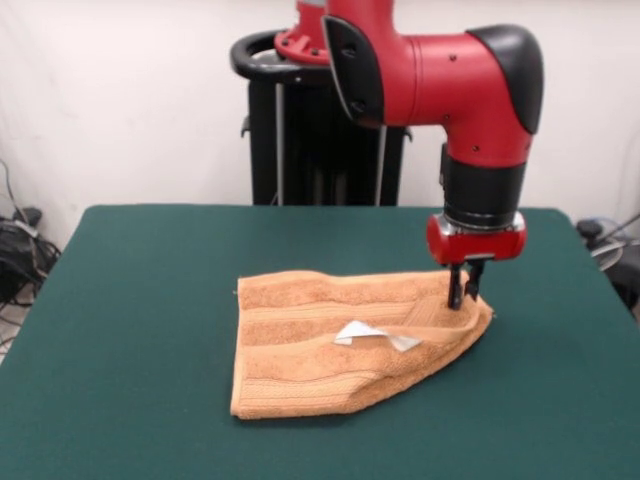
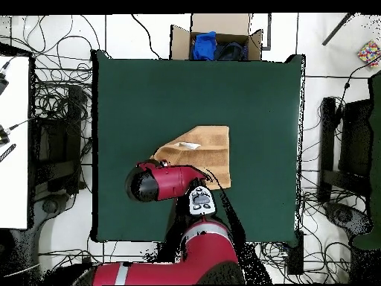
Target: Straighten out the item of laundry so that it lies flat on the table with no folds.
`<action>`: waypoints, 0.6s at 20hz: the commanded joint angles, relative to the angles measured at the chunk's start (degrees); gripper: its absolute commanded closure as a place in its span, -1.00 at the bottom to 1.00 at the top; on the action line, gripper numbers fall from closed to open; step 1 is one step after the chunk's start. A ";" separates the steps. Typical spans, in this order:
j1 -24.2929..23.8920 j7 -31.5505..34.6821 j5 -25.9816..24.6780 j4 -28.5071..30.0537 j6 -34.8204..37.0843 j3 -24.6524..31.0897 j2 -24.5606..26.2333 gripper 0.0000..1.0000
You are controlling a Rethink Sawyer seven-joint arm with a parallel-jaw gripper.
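Towel, orange-tan terry w/ white tag point(image 1: 340, 340), lies mid dark green felt table point(image 1: 140, 300), right corner folded over; front view: black gripper point(image 1: 465, 296) fingers nearly together, pinching that fold. Overhead: towel point(image 2: 208, 149) partly under red arm point(image 2: 167, 182); gripper hidden.

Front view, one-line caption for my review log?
Claw down on the folded corner of the towel, white tag showing, on the green table.

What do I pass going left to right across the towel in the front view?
Bare green table → folded orange-tan towel → white care tag on it → tool at the towel's right corner → bare table again.
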 commanded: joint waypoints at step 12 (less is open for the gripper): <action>1.73 6.85 2.09 -3.96 6.96 0.39 -3.49 1.00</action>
